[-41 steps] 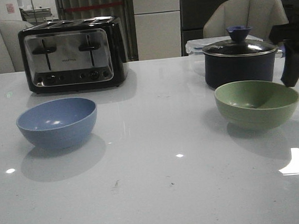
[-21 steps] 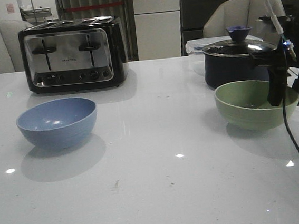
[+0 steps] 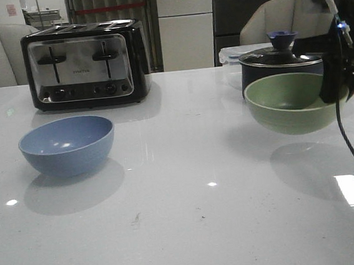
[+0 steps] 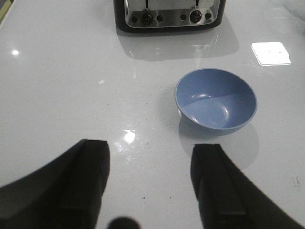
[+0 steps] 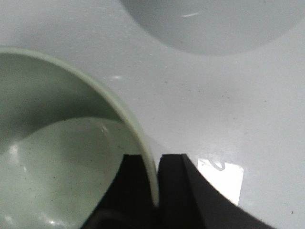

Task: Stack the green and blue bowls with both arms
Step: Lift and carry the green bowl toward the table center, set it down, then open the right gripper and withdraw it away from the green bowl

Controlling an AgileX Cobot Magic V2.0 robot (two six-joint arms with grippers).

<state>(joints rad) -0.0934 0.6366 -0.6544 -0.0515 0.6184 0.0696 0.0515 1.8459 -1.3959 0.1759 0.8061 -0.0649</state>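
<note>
I judge the job roughly half done; the green bowl (image 3: 291,104) is off the table (image 3: 191,219), hanging in the air above its own shadow in the front view, but it is not yet anywhere near the blue bowl (image 3: 67,145), so the carry across and the set-down are both left; nothing is stacked.

My right gripper (image 5: 153,179) is clamped on the green bowl's rim at the bowl's right side; in the right wrist view one finger sits inside the wall and the other outside, with the pale rim pinched between them; the bowl hangs slightly tilted, in front of the dark saucepan (image 3: 280,66).

The blue bowl rests upright on the table on the left side, in front of the toaster (image 3: 86,65), well apart from the lifted bowl; my left gripper (image 4: 150,183) hangs above and short of it with its fingers spread wide, holding nothing; in the left wrist view the bowl lies beyond the fingertips and off toward one finger, not between them.
</note>
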